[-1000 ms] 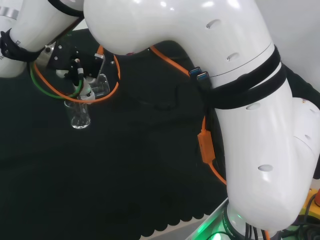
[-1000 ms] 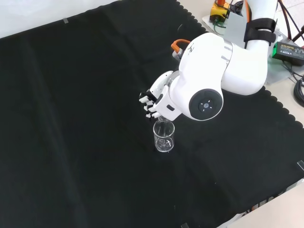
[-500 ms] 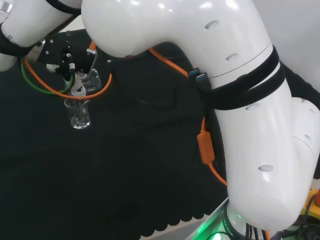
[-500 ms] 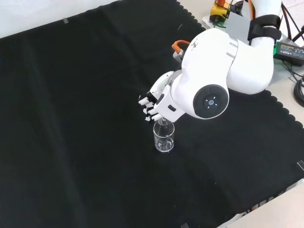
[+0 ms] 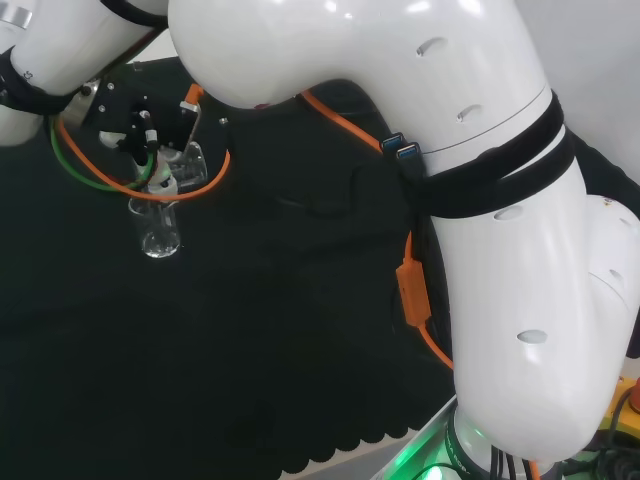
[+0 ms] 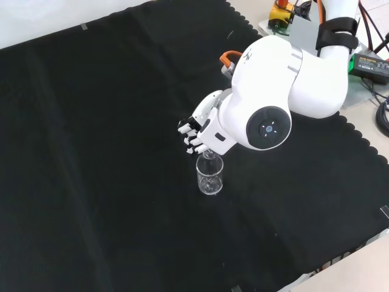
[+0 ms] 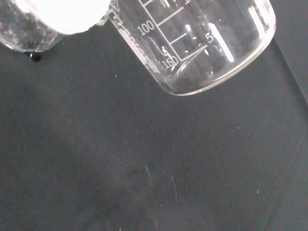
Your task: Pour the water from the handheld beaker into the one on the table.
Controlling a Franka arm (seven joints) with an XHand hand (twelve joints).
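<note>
Handheld beaker (image 7: pixel 202 43) sits tipped in the hand (image 6: pixel 197 131), seen close in the wrist view with its graduated wall and rounded base showing over the cloth. In the front view its lip hangs just above the mouth of the beaker on the tabletop (image 6: pixel 209 175), which stands upright a little below frame centre; in the head view that standing beaker (image 5: pixel 160 228) is at upper left, with the tipped glass (image 5: pixel 185 165) right above it. Fingers (image 6: pixel 188 135) are curled round the held beaker, white tips showing left of the big white link (image 6: pixel 264 118) in the front view. Whether water is running, or how much lies in either vessel, is not readable through the clear glass.

Step in hand, by my reading: the pour itself, mid-tilt. Next move likely calls for keeping the lip over the lower mouth while the tilt goes on, then righting the beaker without knocking the standing rim.

Against the frame a second ago: the standing beaker has not shifted on the black cloth (image 6: pixel 91 152). In the front view the white link sits slightly higher and further right; in the head view the wrist and orange cable (image 5: pixel 205 175) have moved a little up and left, so the tilt seems to be carrying on.
</note>
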